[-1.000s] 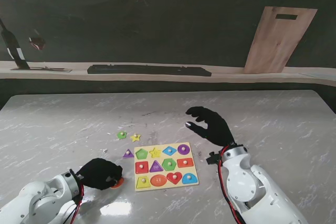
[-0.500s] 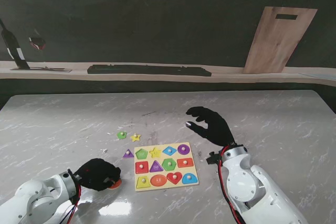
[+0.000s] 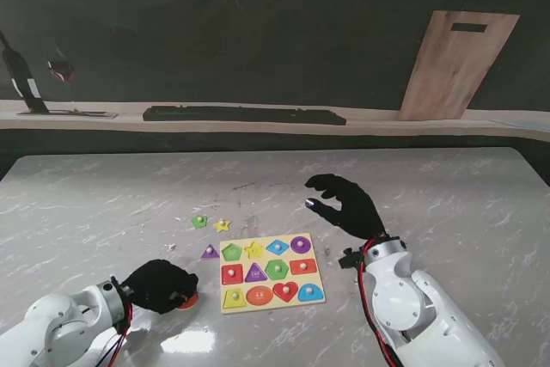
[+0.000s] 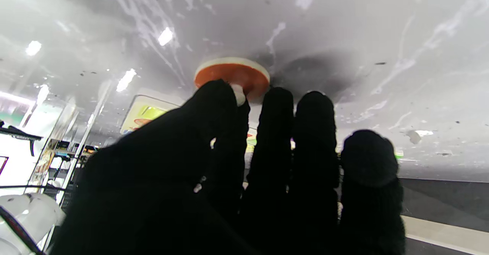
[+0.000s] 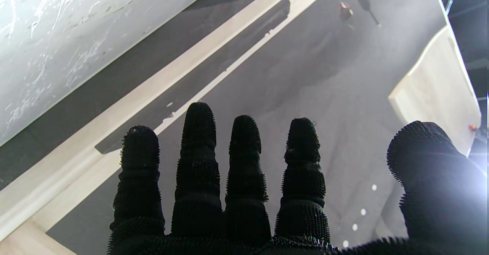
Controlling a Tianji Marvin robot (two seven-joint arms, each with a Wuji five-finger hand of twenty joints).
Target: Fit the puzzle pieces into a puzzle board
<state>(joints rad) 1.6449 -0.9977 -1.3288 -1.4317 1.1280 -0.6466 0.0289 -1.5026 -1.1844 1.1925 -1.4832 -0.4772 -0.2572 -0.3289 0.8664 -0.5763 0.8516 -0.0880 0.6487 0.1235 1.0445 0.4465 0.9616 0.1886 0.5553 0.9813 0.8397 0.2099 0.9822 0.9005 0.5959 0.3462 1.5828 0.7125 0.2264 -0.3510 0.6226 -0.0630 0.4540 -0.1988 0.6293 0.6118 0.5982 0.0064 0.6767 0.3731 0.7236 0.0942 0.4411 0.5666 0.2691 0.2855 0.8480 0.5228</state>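
The left hand (image 3: pixel 161 285) closes on the orange disc (image 4: pixel 232 75) resting on the table (image 3: pixel 103 204) beside the board (image 3: pixel 271 272). The board looks mostly filled; three pieces (image 3: pixel 210 229) lie beyond. The right hand (image 3: pixel 344 204) hovers empty, fingers spread.

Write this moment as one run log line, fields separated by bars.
left hand: fingers on orange round piece, beside puzzle board | right hand: open, raised | loose pieces: three
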